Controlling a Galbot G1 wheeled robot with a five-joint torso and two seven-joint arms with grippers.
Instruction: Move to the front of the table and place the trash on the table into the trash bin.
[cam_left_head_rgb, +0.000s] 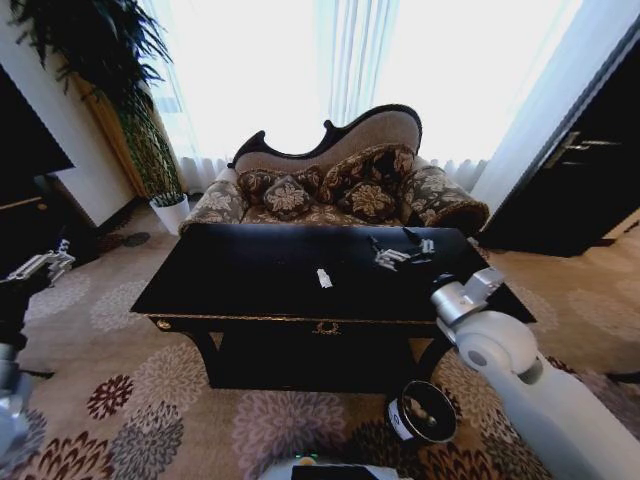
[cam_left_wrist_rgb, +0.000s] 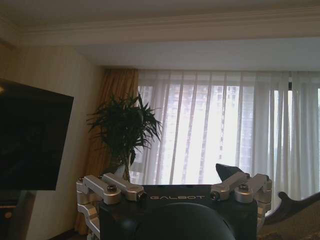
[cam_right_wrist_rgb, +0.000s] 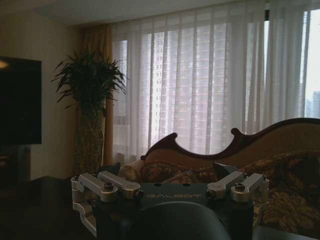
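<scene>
So my right tool (cam_left_head_rgb: 400, 250) hangs wide open over the tabletop (cam_left_head_rgb: 250, 270), holding nothing, next to a white scrap (cam_left_head_rgb: 324, 278). Left tool (cam_left_head_rgb: 45, 265) sits off the tabletop's left end, also open. Trash bin (cam_left_head_rgb: 422, 413) stands on the carpet (cam_left_head_rgb: 150, 400) by the front right leg, something pale inside.

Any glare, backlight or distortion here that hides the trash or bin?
Head view: window blown out white, edges bent by the wide lens; black table dark, white scrap stands out, bin in shade. Left wrist view: bright curtains backlight the left gripper. Right wrist view: same backlight on the right gripper, room dim.
</scene>
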